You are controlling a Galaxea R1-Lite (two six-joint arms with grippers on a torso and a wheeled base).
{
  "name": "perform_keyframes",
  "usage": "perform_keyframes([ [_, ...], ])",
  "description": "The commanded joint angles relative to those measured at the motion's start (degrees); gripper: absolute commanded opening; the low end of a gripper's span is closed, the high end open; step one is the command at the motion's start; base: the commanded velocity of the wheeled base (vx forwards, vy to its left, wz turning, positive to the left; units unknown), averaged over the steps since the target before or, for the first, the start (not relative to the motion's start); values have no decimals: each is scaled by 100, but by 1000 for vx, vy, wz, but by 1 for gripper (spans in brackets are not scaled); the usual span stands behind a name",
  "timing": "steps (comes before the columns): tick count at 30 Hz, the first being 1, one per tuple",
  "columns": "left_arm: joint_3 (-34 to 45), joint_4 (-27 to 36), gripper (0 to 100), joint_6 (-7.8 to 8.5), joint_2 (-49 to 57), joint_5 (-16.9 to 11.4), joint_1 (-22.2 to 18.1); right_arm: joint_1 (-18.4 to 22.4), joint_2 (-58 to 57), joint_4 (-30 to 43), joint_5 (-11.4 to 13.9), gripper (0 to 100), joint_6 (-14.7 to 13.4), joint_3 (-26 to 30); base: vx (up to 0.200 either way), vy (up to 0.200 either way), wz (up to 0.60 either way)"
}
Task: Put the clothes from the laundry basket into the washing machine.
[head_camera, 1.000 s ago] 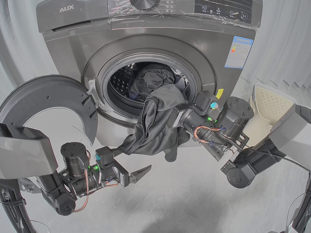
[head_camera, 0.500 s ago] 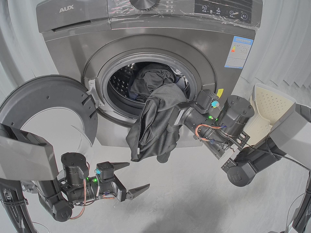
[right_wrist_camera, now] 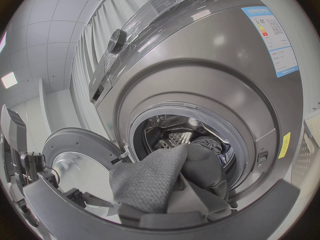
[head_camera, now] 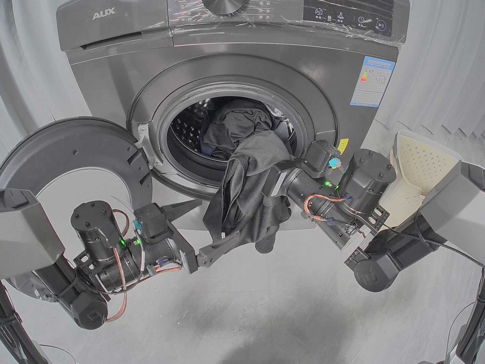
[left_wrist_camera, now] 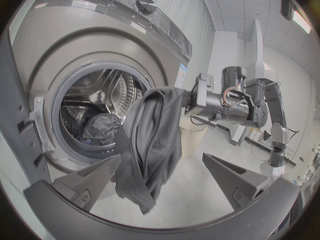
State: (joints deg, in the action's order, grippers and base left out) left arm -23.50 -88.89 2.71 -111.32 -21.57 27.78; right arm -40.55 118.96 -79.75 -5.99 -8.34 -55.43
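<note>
Now left gripper [head_camera: 220, 217], spread wide, risen to garment [head_camera: 245, 198] hem; right gripper [head_camera: 263, 176] clenched on garment.

Left hand [head_camera: 218, 218] now higher and nearer, perhaps against the dark garment's [head_camera: 252, 178] hanging lower edge.

Left end effector [head_camera: 220, 218] spread wide; right end effector [head_camera: 270, 180] clamped closed.

dark grey garment [head_camera: 247, 193] hangs limp before the open washing machine [head_camera: 116, 77], another garment [head_camera: 235, 122] bundled inside it.
</note>
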Motion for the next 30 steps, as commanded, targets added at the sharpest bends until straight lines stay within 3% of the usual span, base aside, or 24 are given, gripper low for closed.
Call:
perform_keyframes([
  [1, -550, 4, 100, 28, -267, 117, -1, -59, -22, 12, 1, 0, 8, -12, 0, 0, 0],
  [8, -1236, -5, 100, 134, -1199, 82, 105, -94, -13, 12, -8, 0, 16, -29, 0, 0, 0],
  [20, -1974, -5, 100, 125, -1708, 74, 386, -208, 14, 21, -17, 0, 8, -20, 0, 0, 0],
  [30, -2897, 4, 100, 72, -2359, 258, 316, -445, -4, 21, -131, 0, -10, 41, 0, 0, 0],
])
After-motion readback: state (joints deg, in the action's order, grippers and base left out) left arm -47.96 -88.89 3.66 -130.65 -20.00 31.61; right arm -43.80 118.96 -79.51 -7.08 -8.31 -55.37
